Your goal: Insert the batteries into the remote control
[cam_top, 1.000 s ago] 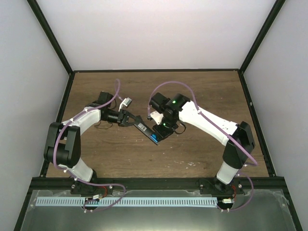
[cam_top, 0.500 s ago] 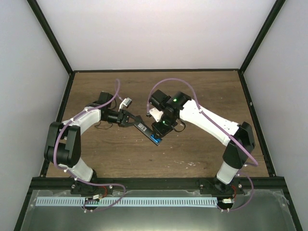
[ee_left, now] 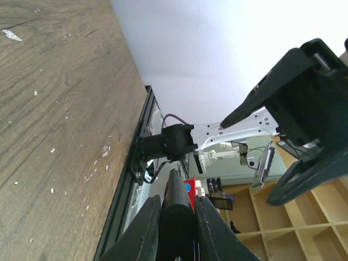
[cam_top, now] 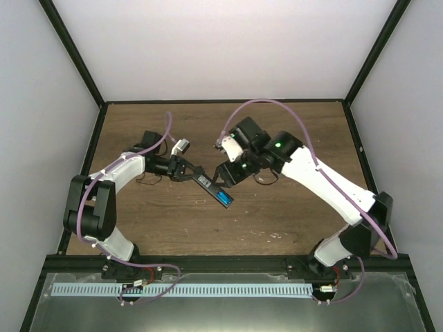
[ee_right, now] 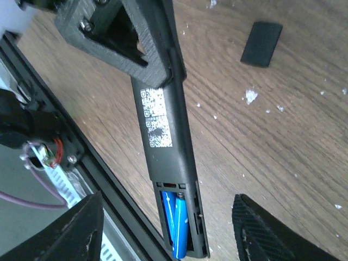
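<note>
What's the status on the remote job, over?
Left gripper shut on slim black bar-shaped remote control. Right gripper open over it. Bright blue cylindrical batteries in its open bay. Small black rectangular cover off, lying apart.

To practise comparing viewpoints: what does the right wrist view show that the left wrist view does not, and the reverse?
Only right wrist: the blue batteries in the open compartment, a black cover piece on the table. Only left wrist: wooden shelving beyond the table edge, the white wall. Both: the remote control gripped by the left hand, the open right hand, the table.
</note>
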Tool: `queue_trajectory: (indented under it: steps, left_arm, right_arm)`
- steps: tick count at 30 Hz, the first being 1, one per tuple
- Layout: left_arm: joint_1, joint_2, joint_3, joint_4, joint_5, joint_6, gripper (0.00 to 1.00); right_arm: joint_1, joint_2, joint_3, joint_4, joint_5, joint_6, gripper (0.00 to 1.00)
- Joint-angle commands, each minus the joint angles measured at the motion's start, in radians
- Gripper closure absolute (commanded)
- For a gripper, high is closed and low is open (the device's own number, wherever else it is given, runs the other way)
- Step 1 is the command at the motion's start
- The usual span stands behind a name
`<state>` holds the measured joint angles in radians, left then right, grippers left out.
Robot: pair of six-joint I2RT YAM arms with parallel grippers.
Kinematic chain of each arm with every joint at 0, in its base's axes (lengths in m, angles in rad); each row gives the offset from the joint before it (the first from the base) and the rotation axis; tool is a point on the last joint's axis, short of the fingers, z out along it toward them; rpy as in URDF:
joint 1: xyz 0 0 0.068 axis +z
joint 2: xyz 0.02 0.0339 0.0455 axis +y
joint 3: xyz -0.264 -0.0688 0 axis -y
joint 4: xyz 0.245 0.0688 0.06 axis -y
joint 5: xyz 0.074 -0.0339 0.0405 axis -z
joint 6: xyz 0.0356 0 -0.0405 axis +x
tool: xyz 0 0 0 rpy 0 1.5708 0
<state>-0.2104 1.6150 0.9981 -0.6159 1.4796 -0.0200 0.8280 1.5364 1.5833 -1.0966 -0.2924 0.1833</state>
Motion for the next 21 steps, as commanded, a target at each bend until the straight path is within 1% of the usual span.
queue_trajectory:
  steps: [1,6,11,14,21]
  left_arm:
    - [-0.003,0.002,0.034,-0.014,0.065,0.007,1.00]
    - [-0.004,-0.010,0.054,-0.025,0.098,-0.012,1.00]
    - [-0.003,-0.019,0.069,-0.036,0.105,-0.011,1.00]
    - [-0.004,-0.012,0.083,-0.063,0.104,0.012,1.00]
    - [-0.004,0.000,0.134,-0.166,0.111,0.109,1.00]
  right_arm:
    - [-0.070,-0.095,-0.101,0.136,-0.097,0.062,0.42]
    - [-0.138,-0.196,-0.277,0.269,-0.245,0.129,0.41]
    - [-0.154,-0.249,-0.383,0.378,-0.358,0.189,0.41]
    - [-0.155,-0.260,-0.419,0.408,-0.413,0.201,0.41]
    - [-0.157,-0.286,-0.487,0.419,-0.453,0.228,0.44]
